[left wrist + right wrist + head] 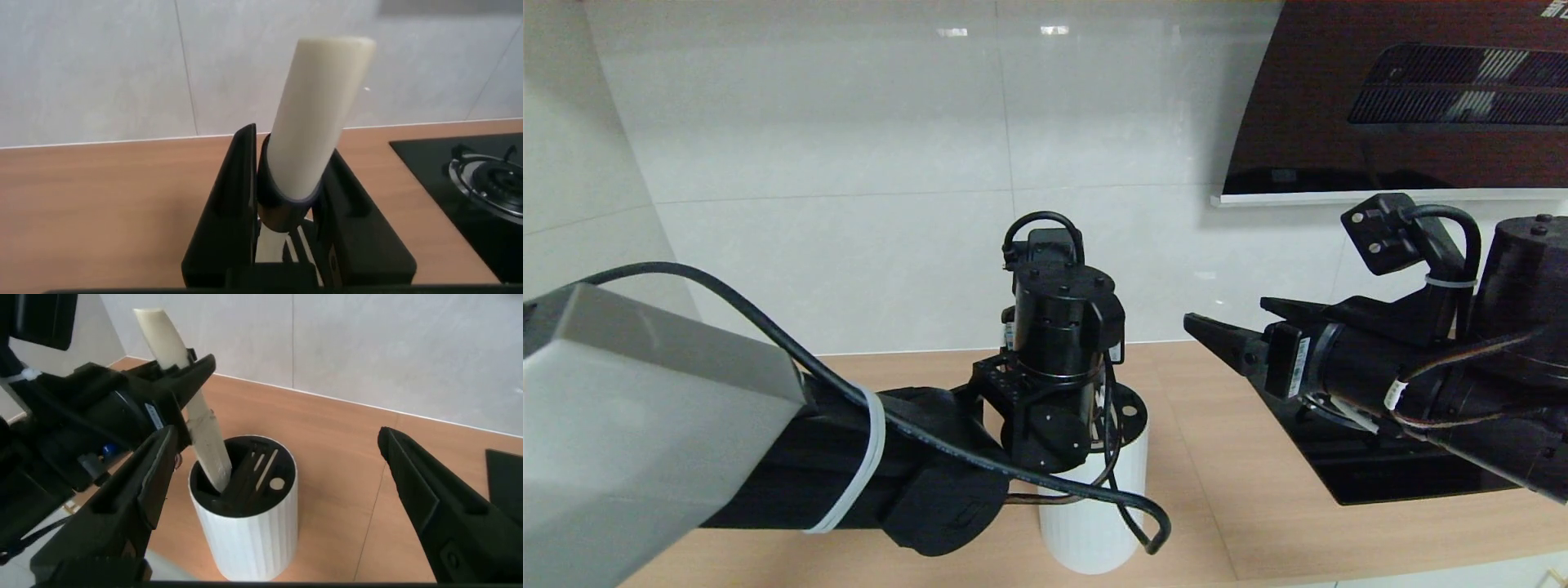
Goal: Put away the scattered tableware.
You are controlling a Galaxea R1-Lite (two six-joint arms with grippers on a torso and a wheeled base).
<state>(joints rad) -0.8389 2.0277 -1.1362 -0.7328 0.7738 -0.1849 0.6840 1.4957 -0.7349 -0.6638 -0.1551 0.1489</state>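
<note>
KITCHEN TABLE: The left tool (pixel 290 163) is clamped on a cream-handled utensil (pixel 323 106) at its metal collar. The utensil's lower end sits inside the black slotted top of the white ribbed holder (pixel 245 531), which stands on the wooden table (pixel 98 212) beside the hob (pixel 482 171). The utensil leans, its handle tipped off upright. The right tool (pixel 276 437) hangs wide open and empty near the holder. The step in hand appears to be seating the utensil. It is best brought closer to upright so that it slides down its slot without wedging or tipping the holder. It should then be lowered until it rests before the fingers part. A straight lift clear should keep the tool from dragging the handle back out.
</note>
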